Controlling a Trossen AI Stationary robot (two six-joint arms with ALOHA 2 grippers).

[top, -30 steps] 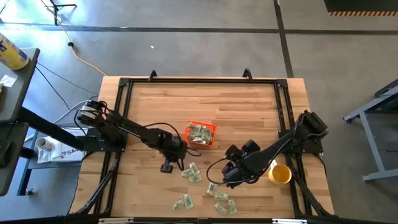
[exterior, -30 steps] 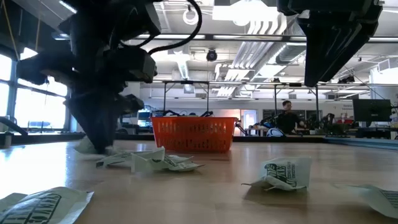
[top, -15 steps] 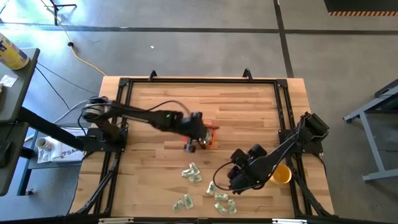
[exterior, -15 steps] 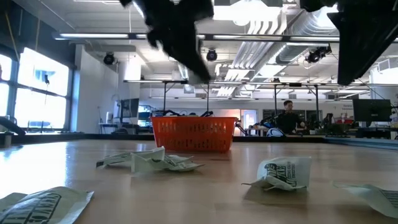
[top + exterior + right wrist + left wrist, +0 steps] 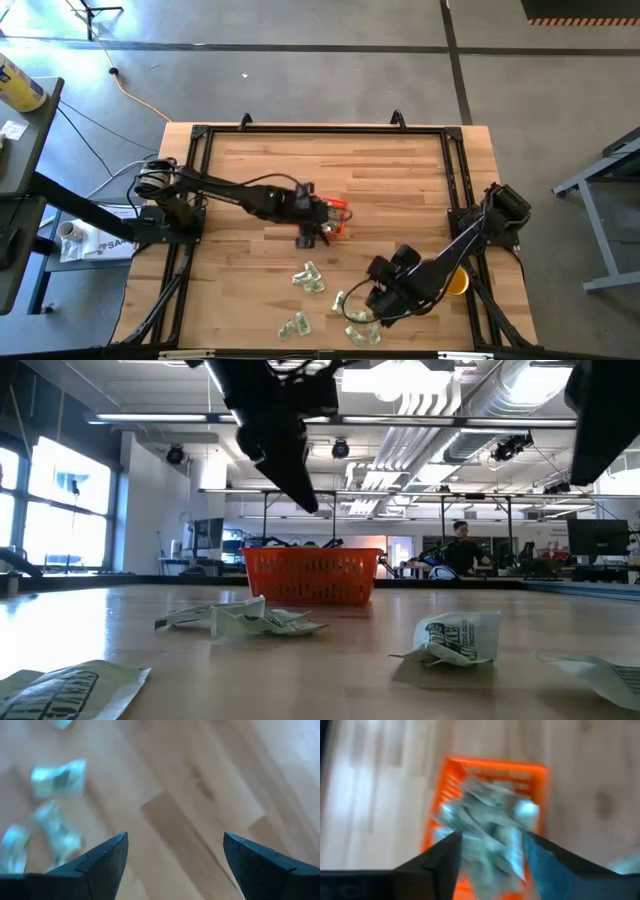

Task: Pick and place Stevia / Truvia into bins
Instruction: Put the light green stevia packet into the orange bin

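Seen from above, the left gripper (image 5: 318,226) covers most of the bin (image 5: 340,212), so only an orange corner shows past it there; the left wrist view is blurred but shows the bin (image 5: 451,790) below the two dark fingers (image 5: 440,865), which stand apart with nothing between them, and a heap of pale green and white sachets (image 5: 490,827) inside its walls. In the low view the left gripper (image 5: 290,460) hangs above the bin (image 5: 312,576), whose contents are screened by the mesh wall. Loose sachets (image 5: 309,278) lie on the table (image 5: 260,165) in front of the bin, between the two arms, with more (image 5: 294,325) nearer the front edge; in the low view one crumpled group (image 5: 245,619) sits before the bin and another sachet (image 5: 455,637) lies to its right, while those at the lower corners are cut off by the frame. The right gripper (image 5: 372,308) is well above the sachets (image 5: 356,318) at the front of the table and hides part of that cluster. In its wrist view the fingers (image 5: 102,862) are wide apart, gripping nothing, with blurred sachets (image 5: 57,777) on the wood beyond one finger rather than between the two. A yellow cup (image 5: 458,282) is half hidden behind the right arm
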